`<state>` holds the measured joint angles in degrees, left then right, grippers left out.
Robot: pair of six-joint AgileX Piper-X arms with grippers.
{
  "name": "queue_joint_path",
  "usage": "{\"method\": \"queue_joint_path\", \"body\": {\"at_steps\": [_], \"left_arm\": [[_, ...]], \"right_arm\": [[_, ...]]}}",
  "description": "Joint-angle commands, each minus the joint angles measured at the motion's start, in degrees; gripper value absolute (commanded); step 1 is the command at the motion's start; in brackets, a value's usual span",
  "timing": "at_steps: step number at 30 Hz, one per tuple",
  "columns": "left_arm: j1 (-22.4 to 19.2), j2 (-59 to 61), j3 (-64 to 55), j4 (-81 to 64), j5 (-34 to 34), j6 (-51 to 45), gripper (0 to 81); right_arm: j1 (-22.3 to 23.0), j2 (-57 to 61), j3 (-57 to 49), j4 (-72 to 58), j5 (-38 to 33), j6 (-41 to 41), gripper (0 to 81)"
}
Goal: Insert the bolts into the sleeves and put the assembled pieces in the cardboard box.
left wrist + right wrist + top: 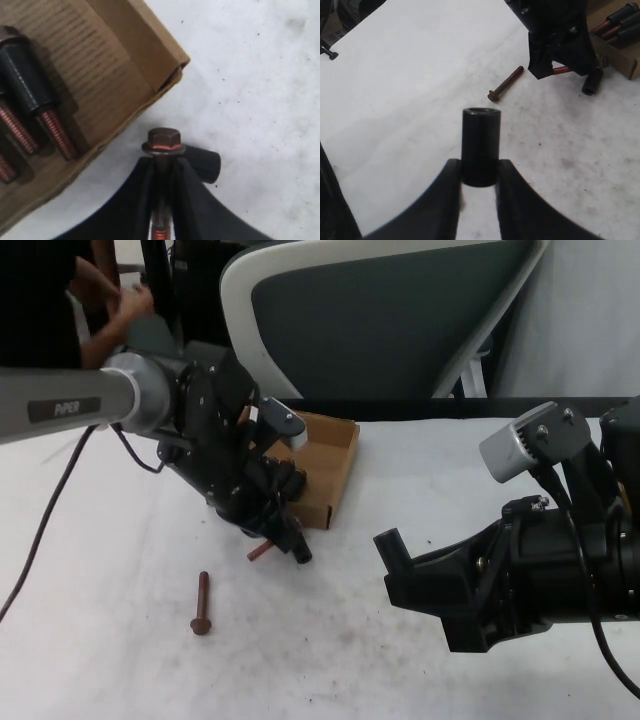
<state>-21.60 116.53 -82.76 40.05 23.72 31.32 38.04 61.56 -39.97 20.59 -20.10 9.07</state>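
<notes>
While a copper bolt is clamped in the left pincer, head just past the fingertips, the right pincer grips a black sleeve. From the high camera, the cardboard box sits at 1 o'clock of the left pincer, holding assembled pieces. A spare sleeve lies beside its fingertips, and a loose bolt lies at 8 o'clock on the white surface.
</notes>
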Motion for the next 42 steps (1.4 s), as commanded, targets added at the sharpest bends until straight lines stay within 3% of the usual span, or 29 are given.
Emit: {"method": "queue_joint_path", "body": {"at_steps": [1, 9, 16, 21, 26, 30, 36, 42], "left_arm": [[0.4, -3.22, -0.31, 0.54, 0.59, -1.6, 0.8], [4.05, -10.18, 1.31, 7.08, 7.5, -6.0, 0.8], [7.29, -21.13, 11.13, 6.78, 13.9, -8.64, 0.8], [7.8, -32.27, 21.4, 1.39, 17.34, -12.02, 0.8], [7.69, -44.58, 32.11, -9.7, 20.27, -22.53, 0.8], [7.69, -55.12, 40.93, -18.83, 21.21, -31.32, 0.8], [7.69, -67.36, 51.05, -29.01, 24.76, -43.6, 0.8], [7.69, -74.04, 58.34, -42.99, 26.6, -56.4, 0.8]], "right_arm": [[-0.3, -0.66, -0.18, -0.77, -0.77, -0.44, 0.2], [-0.3, -1.06, -0.18, -0.77, -0.77, -0.44, 0.2], [-0.3, -5.21, 2.22, -0.93, -0.77, -0.44, 0.2], [-0.3, -10.96, 7.3, -1.74, -0.77, 1.04, 0.2], [0.45, -17.17, 13.59, -7.98, -1.22, 7.57, 0.2], [3.43, -21.03, 18.28, -12.3, -1.75, 12.16, 0.2], [11.78, -22.06, 21.83, -17.0, -1.57, 13.92, 0.2], [19.65, -18.59, 21.88, -23.04, 5.03, 14.04, 0.2]]}}
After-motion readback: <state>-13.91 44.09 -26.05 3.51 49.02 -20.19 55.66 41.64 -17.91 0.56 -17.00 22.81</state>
